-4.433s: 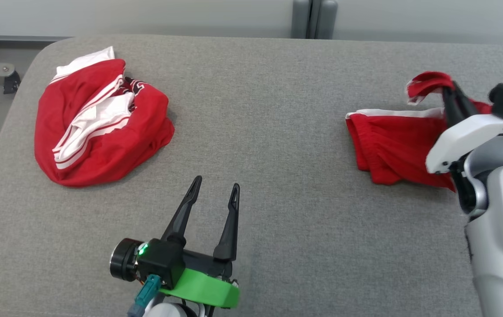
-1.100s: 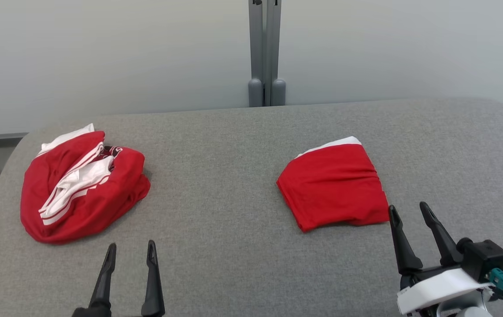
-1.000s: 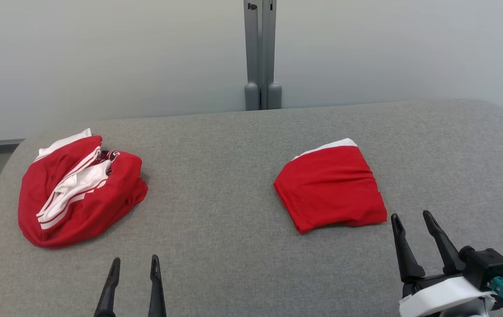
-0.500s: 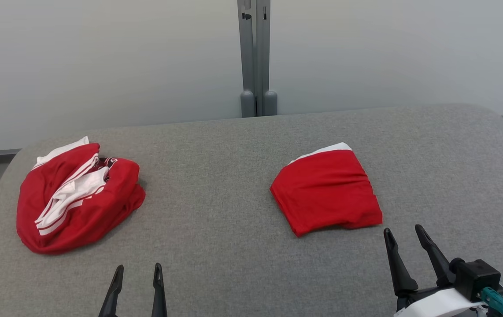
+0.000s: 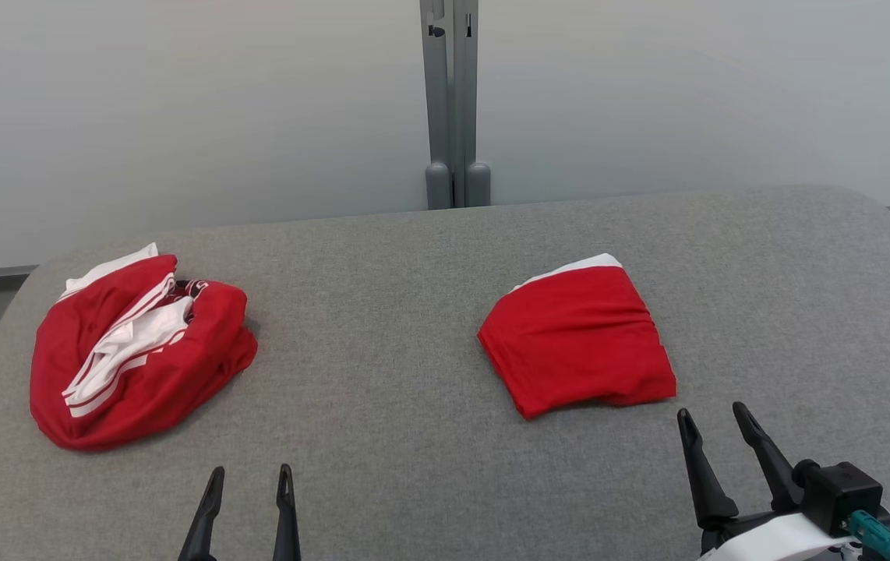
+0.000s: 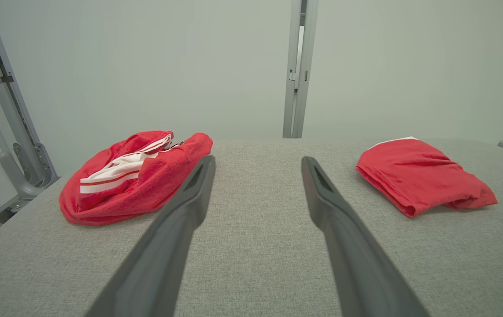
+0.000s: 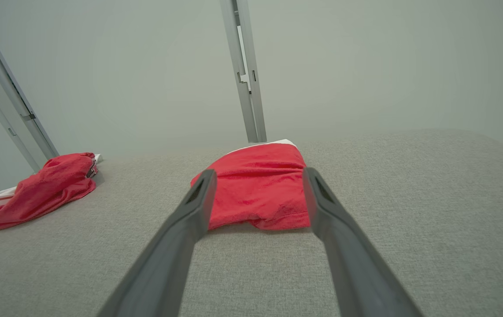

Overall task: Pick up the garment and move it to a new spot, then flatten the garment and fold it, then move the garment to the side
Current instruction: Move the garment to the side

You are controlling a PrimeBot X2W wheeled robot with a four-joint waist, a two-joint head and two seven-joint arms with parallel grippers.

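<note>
Head view: two red garments lie well apart on the table, one folded garment right of centre and one crumpled heap at left; the left gripper and right gripper are both spread and empty. Left wrist view: this gripper points between the two garments. Right wrist view: this gripper points at the folded garment, not touching it.
</note>
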